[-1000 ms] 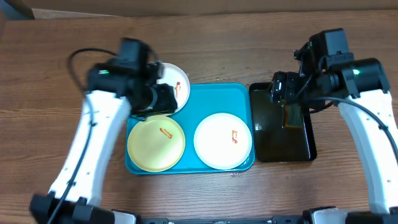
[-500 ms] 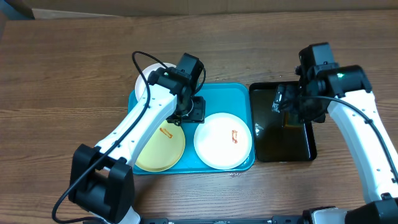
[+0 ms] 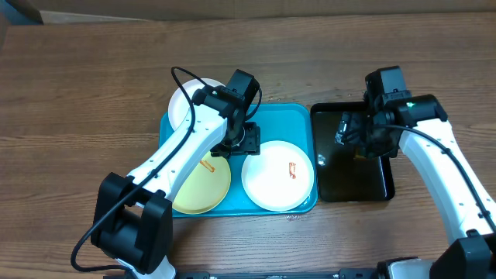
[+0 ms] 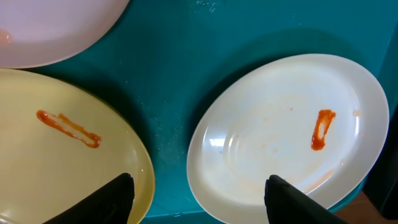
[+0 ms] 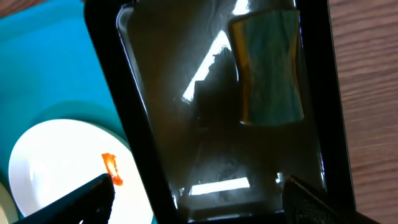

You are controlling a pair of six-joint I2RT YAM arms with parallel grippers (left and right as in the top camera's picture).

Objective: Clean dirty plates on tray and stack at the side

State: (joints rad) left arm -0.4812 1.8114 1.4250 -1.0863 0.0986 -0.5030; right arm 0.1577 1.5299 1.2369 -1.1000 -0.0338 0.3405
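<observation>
One pale yellow round plate (image 3: pixel 203 182) lies on the near left of the large turquoise plastic tray (image 3: pixel 287 116). A white round plate (image 3: pixel 277 175) lies on its near right, and a second white plate (image 3: pixel 186 105) overlaps its far-left corner. Left pincer (image 4: pixel 199 202) hovers over the tray's middle, parted and empty. Right pincer (image 5: pixel 199 202) hangs parted and empty above the glossy black basin (image 3: pixel 364 182) beside the tray.

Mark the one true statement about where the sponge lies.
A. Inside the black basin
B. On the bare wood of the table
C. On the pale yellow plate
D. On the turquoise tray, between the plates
A: the right wrist view shows the sponge lying inside the black basin, beside the tray and not on it.
</observation>
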